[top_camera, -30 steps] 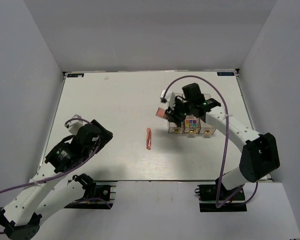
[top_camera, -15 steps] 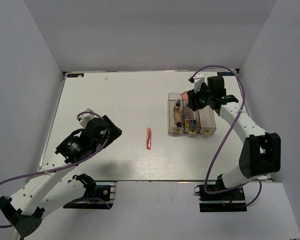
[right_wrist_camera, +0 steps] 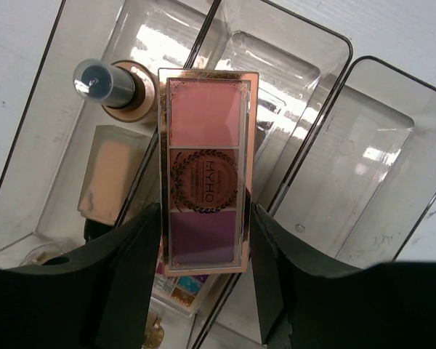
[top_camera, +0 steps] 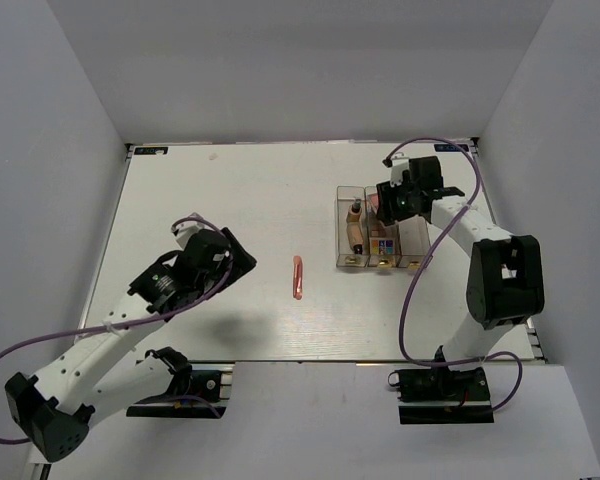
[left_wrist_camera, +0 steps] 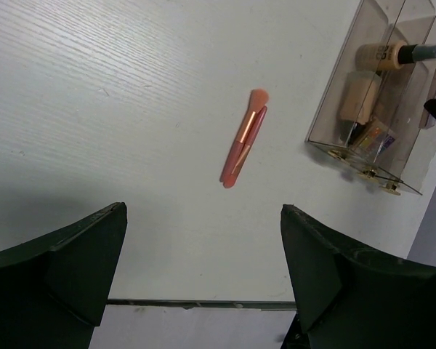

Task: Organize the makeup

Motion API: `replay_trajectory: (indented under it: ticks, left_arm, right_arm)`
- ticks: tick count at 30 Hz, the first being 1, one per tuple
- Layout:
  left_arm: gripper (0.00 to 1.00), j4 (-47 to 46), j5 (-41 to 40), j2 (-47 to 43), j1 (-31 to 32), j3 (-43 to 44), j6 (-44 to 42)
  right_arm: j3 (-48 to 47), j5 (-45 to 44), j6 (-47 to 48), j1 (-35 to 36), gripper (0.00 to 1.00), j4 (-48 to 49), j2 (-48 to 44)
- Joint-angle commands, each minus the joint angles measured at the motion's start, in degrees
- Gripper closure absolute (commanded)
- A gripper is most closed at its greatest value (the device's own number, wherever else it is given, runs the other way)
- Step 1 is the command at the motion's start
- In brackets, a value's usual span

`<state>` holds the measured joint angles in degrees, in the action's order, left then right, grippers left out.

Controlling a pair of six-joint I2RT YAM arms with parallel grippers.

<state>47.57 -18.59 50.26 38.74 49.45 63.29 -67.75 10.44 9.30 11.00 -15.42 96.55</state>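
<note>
Right wrist: eyeshadow palette [right_wrist_camera: 206, 171] pinched between fingers [right_wrist_camera: 123, 280], above clear box [right_wrist_camera: 327, 167].

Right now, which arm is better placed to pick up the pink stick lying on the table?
Left. The left gripper, open and empty, faces the pink stick; the right gripper holds a palette over the clear box.

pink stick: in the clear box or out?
Out. The pink stick lies flat on the table, left of the clear box and apart from it.
</note>
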Motion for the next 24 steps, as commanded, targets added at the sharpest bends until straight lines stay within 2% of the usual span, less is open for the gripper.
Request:
replay_trajectory:
  ticks: [1,8,11,15,17,19,20,21,22,24]
  left_arm:
    - [0.04,-5.2,3.1,2.6,-0.2,-0.2,-2.8]
    - [0.03,-11.9,6.9,13.7,-0.2,2.6,-8.3]
    - [0.03,-14.2,8.4,20.0,-0.2,5.3,-11.4]
    - [0.04,-16.5,9.8,29.3,-0.2,9.3,-15.6]
    - [0.05,-17.2,10.1,32.1,-0.2,10.9,-17.1]
    - [0.12,-18.2,10.3,36.2,-0.2,13.2,-19.3]
    - [0.15,-18.6,10.7,37.7,-0.2,13.8,-20.1]
    - [0.19,-19.0,10.9,39.1,-0.2,15.5,-21.4]
    - [0.26,-19.1,11.2,42.0,-0.2,16.5,-22.1]
    - [0.32,-18.8,12.3,44.8,-0.2,19.3,-23.5]
  right_arm:
    - [-3.7,0.4,-2.1,-0.3,0.5,2.5,0.8]
    - [-3.5,1.2,-3.5,-1.1,0.35,1.8,1.6]
    - [-3.4,1.9,-3.9,-1.6,0.24,1.4,1.4]
    - [-3.4,3.4,-4.2,-2.0,0.25,1.1,0.7]
    - [-3.3,6.1,-4.4,-2.4,0.3,0.7,-0.4]
    - [-2.7,10.1,-4.3,-2.7,0.42,1.0,-1.4]
    - [-1.4,15.3,-4.0,-3.4,0.66,1.4,-2.7]
    - [-0.6,17.8,-3.7,-3.4,0.78,2.0,-3.5]
    - [0.4,19.8,-3.7,-3.7,0.86,2.8,-4.4]
    - [3.4,24.9,-3.8,-4.0,0.98,5.2,-7.1]
